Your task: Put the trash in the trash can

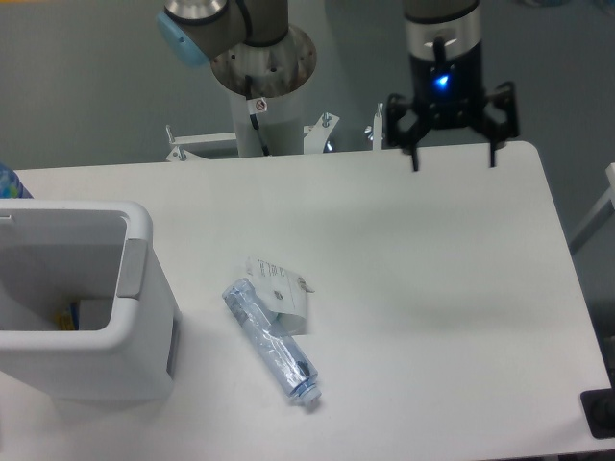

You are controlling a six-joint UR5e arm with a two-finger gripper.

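Note:
A crumpled white paper sheet with dark print lies near the middle of the table. Against its lower left side rests a crushed clear bluish plastic bottle, pointing down to the right. The large white trash can stands at the left edge, its opening facing up. My gripper hangs open over the table's far edge at the upper right, well away from both pieces of trash, with nothing between its fingers.
The arm's base column rises behind the table's far edge. A small yellow item shows inside the trash can. A black object sits at the table's lower right corner.

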